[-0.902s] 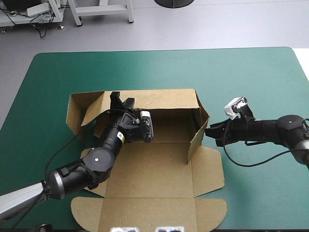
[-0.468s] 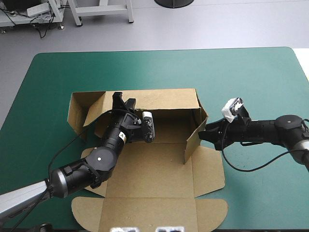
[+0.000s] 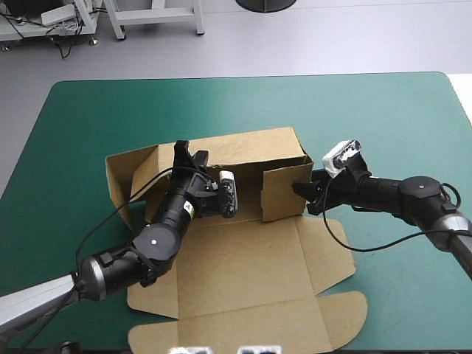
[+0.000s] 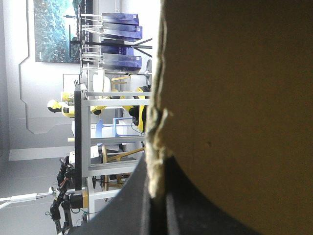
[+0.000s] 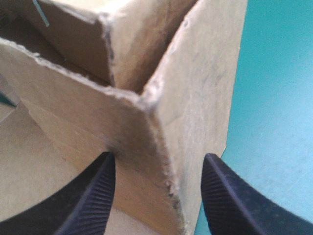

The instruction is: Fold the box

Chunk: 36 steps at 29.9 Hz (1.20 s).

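The box (image 3: 243,243) is set at the middle of the tabletop (image 3: 383,110). Its rear wall is raised and pinched by the left gripper (image 4: 155,182), jaws nearly shut on it. Its right corner is straddled by the right gripper (image 5: 156,188), jaws apart. The left wall and flat lid are judged unfinished.

Bright even light, seemingly overhead; soft shadow inside the box (image 3: 243,151)
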### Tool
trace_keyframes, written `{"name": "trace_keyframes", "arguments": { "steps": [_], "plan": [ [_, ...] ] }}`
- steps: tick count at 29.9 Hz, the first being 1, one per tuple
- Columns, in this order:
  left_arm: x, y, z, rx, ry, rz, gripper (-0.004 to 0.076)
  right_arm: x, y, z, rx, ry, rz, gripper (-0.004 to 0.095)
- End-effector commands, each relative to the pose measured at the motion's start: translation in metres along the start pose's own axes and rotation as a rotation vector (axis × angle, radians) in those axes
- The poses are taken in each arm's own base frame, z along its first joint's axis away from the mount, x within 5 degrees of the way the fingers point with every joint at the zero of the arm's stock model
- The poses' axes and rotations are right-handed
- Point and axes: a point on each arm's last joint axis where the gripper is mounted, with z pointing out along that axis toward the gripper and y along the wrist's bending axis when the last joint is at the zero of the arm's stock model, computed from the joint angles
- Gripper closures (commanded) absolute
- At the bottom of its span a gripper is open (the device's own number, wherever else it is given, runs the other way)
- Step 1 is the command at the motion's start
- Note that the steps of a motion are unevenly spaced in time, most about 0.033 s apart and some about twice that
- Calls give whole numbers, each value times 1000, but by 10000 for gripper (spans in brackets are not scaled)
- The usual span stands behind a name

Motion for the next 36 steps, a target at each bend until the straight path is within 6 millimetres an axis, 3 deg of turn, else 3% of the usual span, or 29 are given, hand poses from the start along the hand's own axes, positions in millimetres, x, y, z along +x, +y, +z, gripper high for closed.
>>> {"name": "trace_keyframes", "arguments": {
  "steps": [1, 6, 24, 27, 34, 36],
  "plan": [
    [-4, 21, -7, -78, -28, -5, 734, -21, 3, -10, 30, -135, 5, 513],
    [-5, 22, -7, -90, -35, 13, 734, -22, 0, -10, 63, -150, -23, 928],
    [-4, 22, -7, -98, -22, 12, 726, -22, -1, -10, 73, -141, -46, 908],
    [-2, 23, -8, -110, -3, 11, 671, -22, -1, -10, 73, -141, -37, 908],
    [-2, 23, -7, -106, -8, 13, 425, -21, -2, -10, 91, -137, -9, 908],
    [-5, 22, -8, -93, -32, 15, 398, -21, -4, -10, 112, -136, 11, 908]
  ]
}}
